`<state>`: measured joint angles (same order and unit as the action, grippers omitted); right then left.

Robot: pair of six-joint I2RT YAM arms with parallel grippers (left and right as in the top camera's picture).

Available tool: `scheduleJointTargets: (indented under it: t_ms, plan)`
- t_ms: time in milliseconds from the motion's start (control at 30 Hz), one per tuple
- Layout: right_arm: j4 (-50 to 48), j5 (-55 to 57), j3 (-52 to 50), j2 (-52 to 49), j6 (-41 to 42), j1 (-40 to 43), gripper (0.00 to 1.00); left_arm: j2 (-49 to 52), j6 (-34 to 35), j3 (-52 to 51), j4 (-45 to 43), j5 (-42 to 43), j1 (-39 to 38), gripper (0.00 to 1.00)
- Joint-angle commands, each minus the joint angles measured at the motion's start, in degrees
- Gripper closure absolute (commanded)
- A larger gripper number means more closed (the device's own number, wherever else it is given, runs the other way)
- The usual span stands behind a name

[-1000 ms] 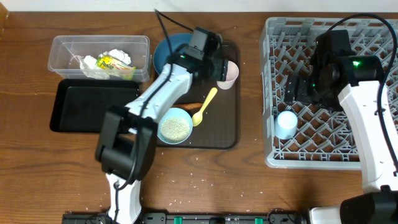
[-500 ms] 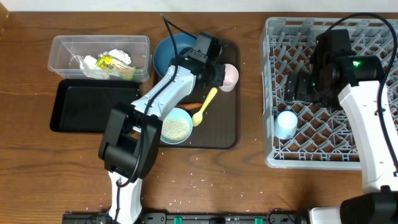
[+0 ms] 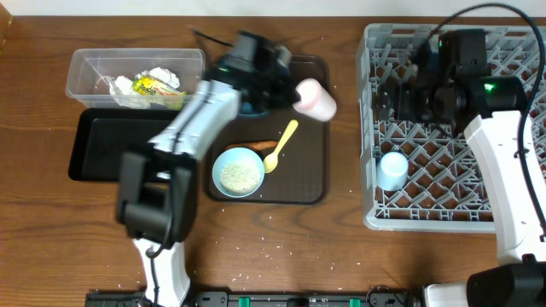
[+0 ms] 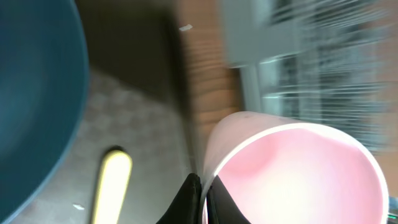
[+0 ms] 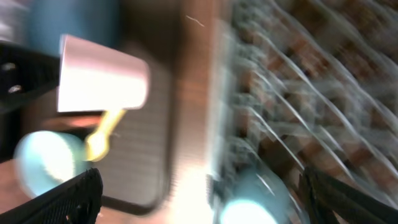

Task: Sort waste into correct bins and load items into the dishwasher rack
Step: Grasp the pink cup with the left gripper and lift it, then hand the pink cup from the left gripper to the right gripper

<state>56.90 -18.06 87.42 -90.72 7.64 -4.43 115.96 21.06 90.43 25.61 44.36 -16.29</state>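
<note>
The left end effector is pinching the rim of the pink cup between nearly closed fingers, one inside and one outside. It is holding the cup tipped on its side above the brown tray, toward the bench's far edge. Only a thin, smooth plastic lip is being gripped, so the cup is at risk of swivelling or slipping free. It would be falling onto the yellow spoon or the rice-filled bowl, scattering grains. The right end effector is hovering wide open and empty over the rack by the right edge, possibly blocking the way in. The rack's stiff grey lattice pegs are crowding together, likely snagging a rounded cup wall
</note>
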Motion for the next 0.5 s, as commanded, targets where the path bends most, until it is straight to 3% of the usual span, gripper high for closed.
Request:
scheduleJointTargets:
  t_ms: [0,133,200,467]
  plan:
    - [-4.55,-17.09,0.85,0.24,-6.32,0.00,0.01,-3.54,2.19,-0.09,-0.02,25.73,5.66,0.94]
    - [-10.82,-23.37,0.85,-0.02,-8.96,-2.03,0.01,-3.54,2.19,-0.09,0.00,41.79,10.64,0.94]
    - [-13.51,-24.30,0.85,-0.37,-9.25,-3.56,0.01,-3.56,2.99,-0.07,0.20,45.79,11.87,0.94]
    - [-22.60,-25.92,0.85,-1.81,-9.20,-9.73,0.01,-3.67,10.29,-0.09,1.31,45.77,12.00,0.94]
